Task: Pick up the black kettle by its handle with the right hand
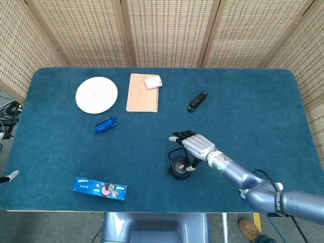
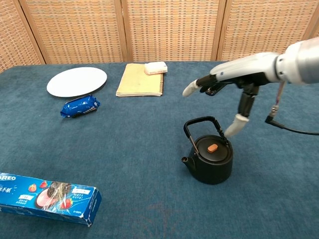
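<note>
Blue carpet-like cloth covers the whole counter [image 2: 124, 149], with woven cane screens behind it. Nearest the camera, at the lower left of the chest view, lies a glossy blue cardboard cookie box [image 2: 47, 197]. A bit further in, right of centre, sits the black kettle [image 2: 209, 157]: squat, round, matte like cast iron, with a little orange knob on the lid and a thin hoop handle [image 2: 202, 122] standing upright.

Just above it hovers the right hand [image 2: 234, 79], silver shell with dark fingers, spread wide and holding nothing. The thumb [image 2: 236, 124] hangs down beside the handle's right end, and I can't tell if it touches. So I'd call this the reach step, not a grasp yet. Next the hand probably needs to drop and curl its fingers under that hoop before lifting.

Further back: a crinkly blue snack packet [image 2: 79, 106], a flat white plate [image 2: 77, 81], a tan spiral notebook [image 2: 141, 79] with a small white block [image 2: 155, 67] on it, and a black stapler [image 2: 219, 82]. Of the left hand only a pale fingertip [image 1: 12, 175] shows at the head view's left edge, so no idea about its state.
</note>
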